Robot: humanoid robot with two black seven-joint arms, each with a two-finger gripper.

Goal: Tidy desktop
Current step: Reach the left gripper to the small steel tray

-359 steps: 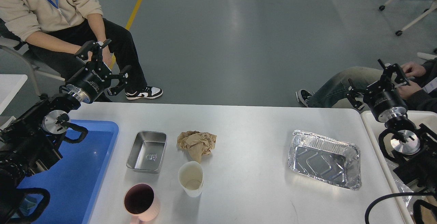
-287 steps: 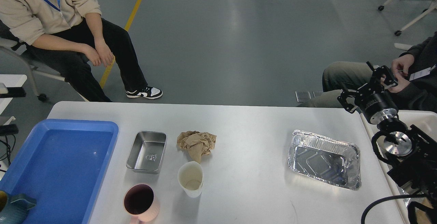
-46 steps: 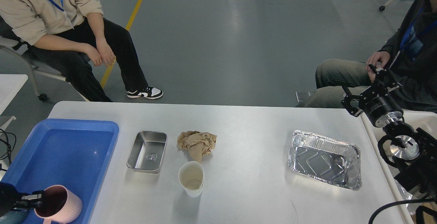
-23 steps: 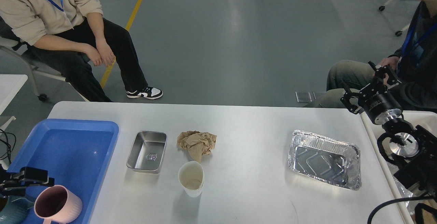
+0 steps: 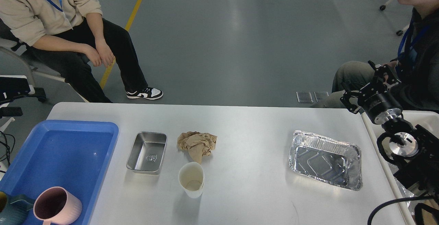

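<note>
White-grey and smooth, the desktop (image 5: 247,135) fills the lower half of the head view, its rounded far corners visible at left and right. Blue plastic tray (image 5: 61,156) lies on its left end; inside the tray's near corner stands a pink mug (image 5: 56,206), upright, mouth open upward, just beside a dark teal object (image 5: 12,211) that is cut off by the picture's edge. Just right of the tray sits a small rectangular steel container (image 5: 146,152), empty. Beside it lies a crumpled wad of brown paper (image 5: 197,144), and directly in front of the wad stands a cream paper cup (image 5: 191,179), upright, close to the paper; contact between the two cannot be judged. Well apart from this group, toward the right end of the desktop, rests an empty foil tray (image 5: 325,160), set slightly askew. A cream-white bin (image 5: 420,118) adjoins the right edge of the desktop. The right gripper (image 5: 368,84) is raised beyond the desktop's far right corner, its fingers spread and holding nothing. The left gripper is only partly in view, at the far left edge. One seated person in a beige top (image 5: 37,9) is at far left; another in dark clothing (image 5: 418,53) sits at far right, behind the right gripper.
</note>
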